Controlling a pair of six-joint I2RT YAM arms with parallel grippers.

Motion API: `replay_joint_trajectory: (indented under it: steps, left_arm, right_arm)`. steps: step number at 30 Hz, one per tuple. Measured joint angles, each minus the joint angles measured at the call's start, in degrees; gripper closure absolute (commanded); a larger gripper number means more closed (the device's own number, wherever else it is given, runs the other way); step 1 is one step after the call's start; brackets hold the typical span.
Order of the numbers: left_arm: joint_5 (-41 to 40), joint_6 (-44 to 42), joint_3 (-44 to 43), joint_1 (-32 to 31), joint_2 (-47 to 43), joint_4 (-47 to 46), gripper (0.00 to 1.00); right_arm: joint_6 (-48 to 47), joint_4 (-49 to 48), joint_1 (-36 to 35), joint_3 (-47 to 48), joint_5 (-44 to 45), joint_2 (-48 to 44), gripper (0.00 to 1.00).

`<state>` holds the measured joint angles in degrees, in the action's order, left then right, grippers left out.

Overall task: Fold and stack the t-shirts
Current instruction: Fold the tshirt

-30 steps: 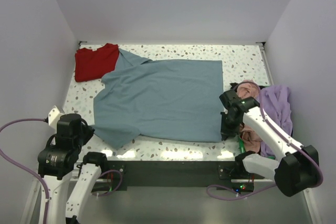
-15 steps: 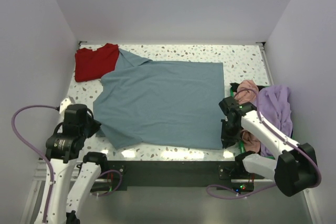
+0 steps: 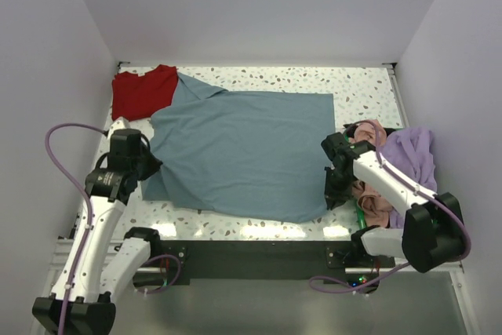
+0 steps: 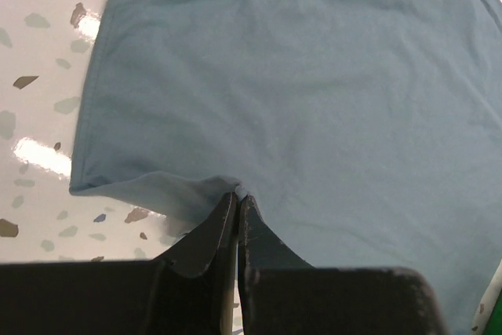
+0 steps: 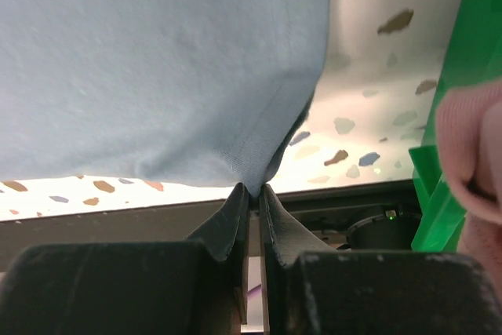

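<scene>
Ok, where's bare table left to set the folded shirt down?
Best is the far right corner of the table, between the slate-blue shirt and the right wall. Only thin strips along the near edge. Crowded: salmon-pink shirt and lavender shirt at near right, red shirt far left.

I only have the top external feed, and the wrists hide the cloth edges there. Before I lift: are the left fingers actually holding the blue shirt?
Observer: Yes. In the left wrist view the left fingers are shut on a small pucker at the edge of the slate-blue t-shirt.
Operator: And the right side?
Observer: The right wrist view shows the right fingers shut on the shirt's hem, with the cloth gathered to a point at their tips.
</scene>
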<state>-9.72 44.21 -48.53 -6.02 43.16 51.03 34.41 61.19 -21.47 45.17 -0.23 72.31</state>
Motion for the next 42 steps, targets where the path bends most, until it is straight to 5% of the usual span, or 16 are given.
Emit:
replay_joint_trajectory:
  steps: [31, 42]
  left_arm:
    - [-0.3, -8.9, -12.1, 2.9, 15.6, -14.3, 1.0]
    - [2.5, -11.4, -10.5, 5.3, 20.9, -18.6, 1.0]
  right_arm:
    - [-8.4, -4.0, 11.9, 23.9, 1.2, 20.8, 1.0]
    - [-9.4, -4.2, 13.0, 25.1, 2.4, 24.2, 1.0]
